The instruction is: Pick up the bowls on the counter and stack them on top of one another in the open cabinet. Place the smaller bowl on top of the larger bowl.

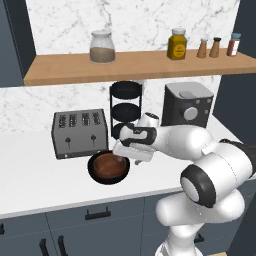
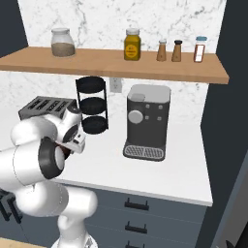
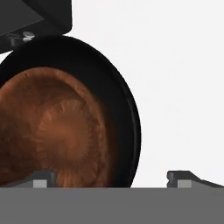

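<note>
Left base view: toaster (image 1: 80,134), then the larger bowl (image 1: 96,172) upright on the tabletop (image 1: 35,175), mouth up, the smaller bowl (image 1: 107,165) nested inside. Fingers (image 3: 43,178) spread wide, released, straddling the black rim.

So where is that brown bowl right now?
The smaller bowl sits inside the larger bowl on the counter, just in front of the toaster, in the left base view.
</note>
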Controlling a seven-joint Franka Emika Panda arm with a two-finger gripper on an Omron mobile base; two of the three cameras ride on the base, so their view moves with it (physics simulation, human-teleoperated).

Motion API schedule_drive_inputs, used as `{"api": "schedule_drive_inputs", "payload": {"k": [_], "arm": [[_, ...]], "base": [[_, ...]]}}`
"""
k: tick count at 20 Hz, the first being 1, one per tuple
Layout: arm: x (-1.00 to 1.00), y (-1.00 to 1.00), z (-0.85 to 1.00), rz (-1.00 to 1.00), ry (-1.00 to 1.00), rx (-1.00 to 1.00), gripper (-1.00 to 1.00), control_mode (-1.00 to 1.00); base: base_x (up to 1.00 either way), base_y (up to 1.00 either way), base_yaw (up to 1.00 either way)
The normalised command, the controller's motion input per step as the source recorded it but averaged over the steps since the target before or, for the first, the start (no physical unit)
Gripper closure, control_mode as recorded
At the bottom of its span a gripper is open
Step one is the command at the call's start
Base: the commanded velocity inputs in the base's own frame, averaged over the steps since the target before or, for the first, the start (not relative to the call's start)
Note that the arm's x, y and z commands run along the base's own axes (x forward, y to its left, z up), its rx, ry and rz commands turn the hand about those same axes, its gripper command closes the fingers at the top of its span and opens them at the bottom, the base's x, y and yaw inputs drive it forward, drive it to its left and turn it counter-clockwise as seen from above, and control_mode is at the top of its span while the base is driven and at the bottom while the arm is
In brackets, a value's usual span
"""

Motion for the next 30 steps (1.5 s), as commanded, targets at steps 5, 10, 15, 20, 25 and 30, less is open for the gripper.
{"api": "schedule_drive_inputs", "payload": {"k": [5, 10, 15, 20, 25, 30], "arm": [[0.05, 0.00, -0.37, -0.10, 0.01, 0.00, -1.00, -1.00], [0.09, 0.14, -0.39, -0.09, 0.01, 0.00, 1.00, -1.00], [0.10, 0.14, -0.15, -0.07, 0.00, 0.00, 1.00, -1.00], [-0.01, 0.00, 0.11, -0.03, 0.00, 0.01, 1.00, -1.00], [-0.75, -0.48, 0.37, -0.08, -0.07, 0.10, 1.00, -1.00], [-0.97, -0.99, 0.77, -0.18, -0.08, 0.26, 1.00, -1.00]], "base": [[0.00, 0.00, 0.00], [0.00, 0.00, 0.00], [0.00, 0.00, 0.00], [0.00, 0.00, 0.00], [0.00, 0.00, 0.00], [0.00, 0.00, 0.00]]}}
